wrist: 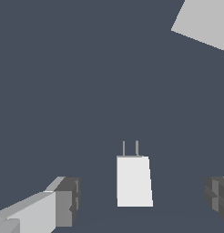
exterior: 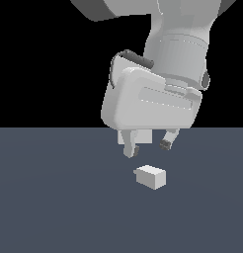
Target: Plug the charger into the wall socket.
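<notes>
While the hand (exterior: 147, 146) hangs spread above the charger (exterior: 151, 177), the wall socket (wrist: 205, 22) seems cut off.

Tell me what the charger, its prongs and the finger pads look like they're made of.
Charger: plain matte white, flat faces without gloss, probably hard plastic. Prongs: thin grey pins, possibly metal; the render leaves it open. Finger pads: dark grey, dull and blocky, perhaps rubber. No surface shows texture.

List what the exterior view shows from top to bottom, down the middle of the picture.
Robot arm's wrist → gripper, jaws open and empty → charger lying on the dark floor, apart from the jaws. The wall socket is partly hidden behind the gripper's fingers.
</notes>
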